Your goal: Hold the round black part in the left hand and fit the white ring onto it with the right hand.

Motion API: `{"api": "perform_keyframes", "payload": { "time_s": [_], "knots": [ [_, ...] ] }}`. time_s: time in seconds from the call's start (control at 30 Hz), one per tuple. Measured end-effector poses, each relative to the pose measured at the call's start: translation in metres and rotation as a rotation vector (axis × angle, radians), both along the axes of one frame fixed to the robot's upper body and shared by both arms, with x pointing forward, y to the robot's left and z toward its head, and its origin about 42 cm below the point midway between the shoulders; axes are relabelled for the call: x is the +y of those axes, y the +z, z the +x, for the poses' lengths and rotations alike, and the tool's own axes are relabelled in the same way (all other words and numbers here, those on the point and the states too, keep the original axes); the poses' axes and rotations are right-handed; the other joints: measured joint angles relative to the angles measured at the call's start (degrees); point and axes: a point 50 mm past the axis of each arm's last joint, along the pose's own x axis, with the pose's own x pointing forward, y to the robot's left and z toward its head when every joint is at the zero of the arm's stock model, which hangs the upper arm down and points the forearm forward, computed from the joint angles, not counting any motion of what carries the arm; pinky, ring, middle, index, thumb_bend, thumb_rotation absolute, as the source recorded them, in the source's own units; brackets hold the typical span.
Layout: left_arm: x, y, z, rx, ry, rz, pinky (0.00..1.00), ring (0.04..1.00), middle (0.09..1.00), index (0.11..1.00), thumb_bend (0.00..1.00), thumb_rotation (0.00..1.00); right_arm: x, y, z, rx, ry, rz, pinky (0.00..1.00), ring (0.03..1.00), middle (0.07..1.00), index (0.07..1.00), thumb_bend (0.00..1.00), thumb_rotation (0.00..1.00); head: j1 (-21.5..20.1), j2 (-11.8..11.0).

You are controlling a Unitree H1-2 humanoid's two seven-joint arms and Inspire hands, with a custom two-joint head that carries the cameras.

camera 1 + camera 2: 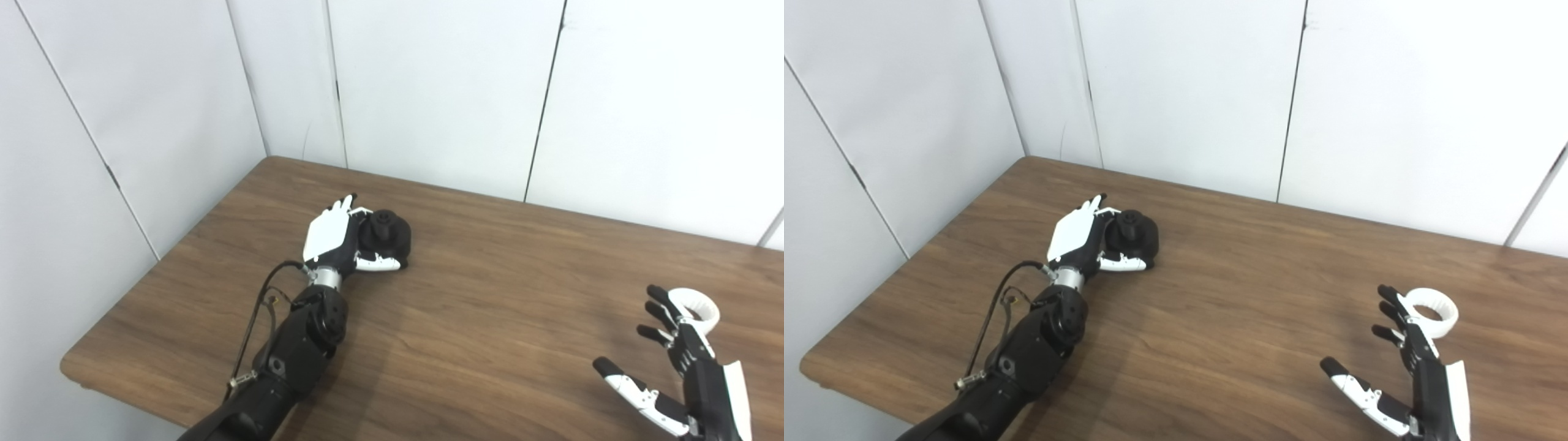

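Behind right hand [1409,367] fingers — white ring [1434,312] (partly hidden).

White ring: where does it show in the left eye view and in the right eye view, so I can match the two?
Left eye view: white ring lies on the table near the right edge, behind the fingertips of the open right hand.
Right eye view: white ring sits further in from the right edge, again just past the right hand.
Shared landmark: the round black part in the left hand.
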Motion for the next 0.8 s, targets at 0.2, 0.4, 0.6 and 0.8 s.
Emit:
{"api": "perform_keyframes", "payload": {
  "time_s": [0.2, 0.4, 0.6, 0.8],
  "knots": [
    [0.0, 0.0, 0.0, -0.001, 0.002, -0.018, 1.0, 1.0, 1.0, 0.625, 0.9, 0.32, 0.0, 0.0, 0.0, 0.011, -0.004, -0.002, 0.73, 0.864, 0.908, 0.853, 0.72, 0.24, 0.0, 0.0],
    [0.0, 0.0, 0.0, -0.002, -0.005, -0.029, 1.0, 1.0, 1.0, 0.61, 0.94, 0.32, 0.0, 0.0, 0.0, 0.011, -0.004, -0.001, 0.75, 0.875, 0.912, 0.854, 0.72, 0.25, -0.09, 0.09],
    [-0.005, 0.001, -0.002, 0.009, -0.032, -0.029, 1.0, 1.0, 1.0, 0.623, 0.95, 0.35, 0.0, -0.001, 0.0, 0.014, -0.005, -0.002, 0.75, 0.875, 0.913, 0.855, 0.72, 0.26, 0.0, 0.09],
    [-0.01, -0.003, -0.009, 0.014, -0.06, -0.031, 1.0, 1.0, 1.0, 0.629, 0.96, 0.37, 0.0, -0.001, 0.0, 0.014, -0.005, -0.001, 0.76, 0.875, 0.909, 0.856, 0.73, 0.26, -0.26, 0.35]
  ]
}}
